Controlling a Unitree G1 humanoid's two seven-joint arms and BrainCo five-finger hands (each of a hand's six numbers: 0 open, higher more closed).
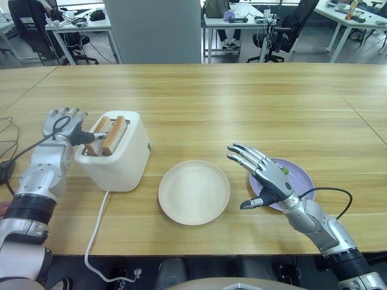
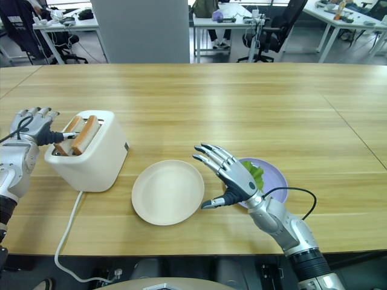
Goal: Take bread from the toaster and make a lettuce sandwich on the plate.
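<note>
A white toaster (image 1: 121, 158) stands at the left with two bread slices (image 1: 109, 135) sticking up from its slots. My left hand (image 1: 63, 125) is beside the toaster's left side, fingers spread, thumb reaching toward the near slice; it holds nothing. A cream plate (image 1: 194, 191) lies in the middle, bare. To the right a purple plate (image 2: 273, 175) carries green lettuce (image 2: 256, 175). My right hand (image 1: 262, 171) hovers open over the purple plate's left part, fingers stretched out and pointing left, hiding most of the lettuce.
The toaster's white cord (image 1: 95, 235) runs off the table's front edge. A black cable (image 1: 335, 193) loops by my right wrist. Desks and office chairs (image 1: 284, 27) stand behind the table's far edge.
</note>
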